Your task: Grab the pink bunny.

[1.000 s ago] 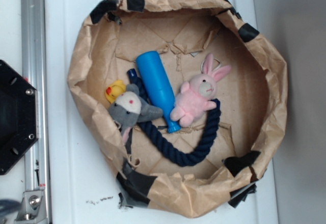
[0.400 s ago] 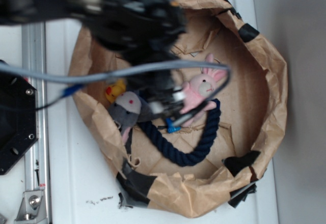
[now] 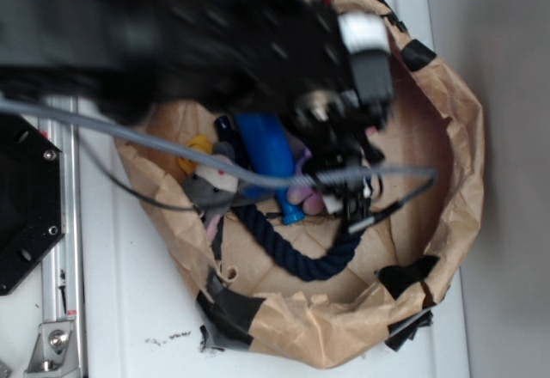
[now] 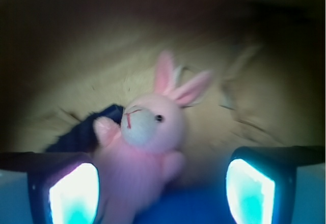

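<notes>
The pink bunny fills the middle of the wrist view, ears up, lying on brown paper. Its body sits between my open fingers, close to the left fingertip and well clear of the right one. My gripper is open, not touching it as far as I can tell. In the exterior view the black arm and gripper hang over the bunny, and only a pink scrap shows.
All lies inside a crumpled brown paper bag with raised walls. A blue bottle lies left of the bunny in the exterior view, and at the bottom of the wrist view. A grey plush, yellow duck and navy rope lie nearby.
The arm came into view from the upper left and moved right, so it now covers the bunny. The toys have not moved.
</notes>
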`<action>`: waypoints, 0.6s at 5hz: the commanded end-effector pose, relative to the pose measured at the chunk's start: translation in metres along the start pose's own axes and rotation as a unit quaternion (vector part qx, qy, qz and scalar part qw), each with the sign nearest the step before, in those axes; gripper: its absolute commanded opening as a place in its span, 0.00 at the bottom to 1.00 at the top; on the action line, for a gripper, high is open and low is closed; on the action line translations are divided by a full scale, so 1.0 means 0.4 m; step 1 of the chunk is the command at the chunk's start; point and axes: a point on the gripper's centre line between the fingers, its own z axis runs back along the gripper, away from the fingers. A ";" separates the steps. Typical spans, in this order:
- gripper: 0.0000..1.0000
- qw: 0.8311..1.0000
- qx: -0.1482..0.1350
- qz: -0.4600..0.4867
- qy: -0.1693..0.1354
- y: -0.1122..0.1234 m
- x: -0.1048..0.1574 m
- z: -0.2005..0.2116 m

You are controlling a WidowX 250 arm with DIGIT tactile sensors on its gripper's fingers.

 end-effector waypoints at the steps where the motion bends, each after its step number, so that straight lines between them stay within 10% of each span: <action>1: 0.00 0.993 0.009 -0.105 0.048 -0.051 0.015 -0.119; 3: 0.00 0.991 0.032 -0.126 -0.008 -0.013 0.052 0.071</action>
